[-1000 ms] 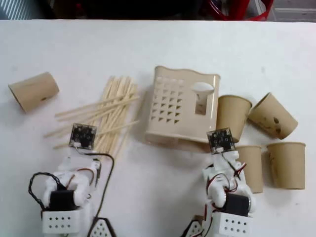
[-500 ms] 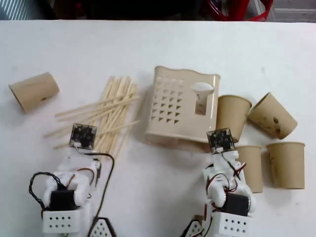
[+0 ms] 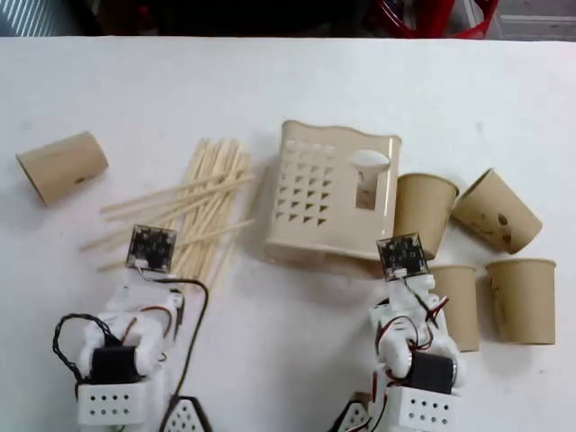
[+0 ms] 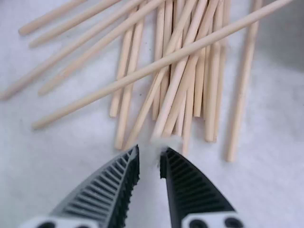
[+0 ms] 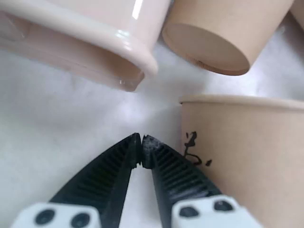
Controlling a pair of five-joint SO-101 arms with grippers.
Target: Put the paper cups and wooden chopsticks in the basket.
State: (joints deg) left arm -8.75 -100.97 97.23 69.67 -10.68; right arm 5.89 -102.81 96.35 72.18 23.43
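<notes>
Across the middle of the white counter (image 3: 288, 81) sits the basket (image 3: 333, 193), seemingly tipped on its side with its mouth toward the near edge, which would let things slide in. Four paper cups (image 3: 498, 211) cluster between it and the right edge, and a lone cup (image 3: 61, 166) lies near the left edge. Between that cup and the basket the wooden chopsticks (image 3: 202, 211) fan out loose, none inside yet. At the stick ends hovers the left claw (image 4: 148, 161), jaws a narrow gap apart, holding nothing — probably lined up for a pinch. By the basket's rim the right claw (image 5: 141, 147) is closed and empty, tips touching, just beside the nearest cup (image 5: 237, 156)
</notes>
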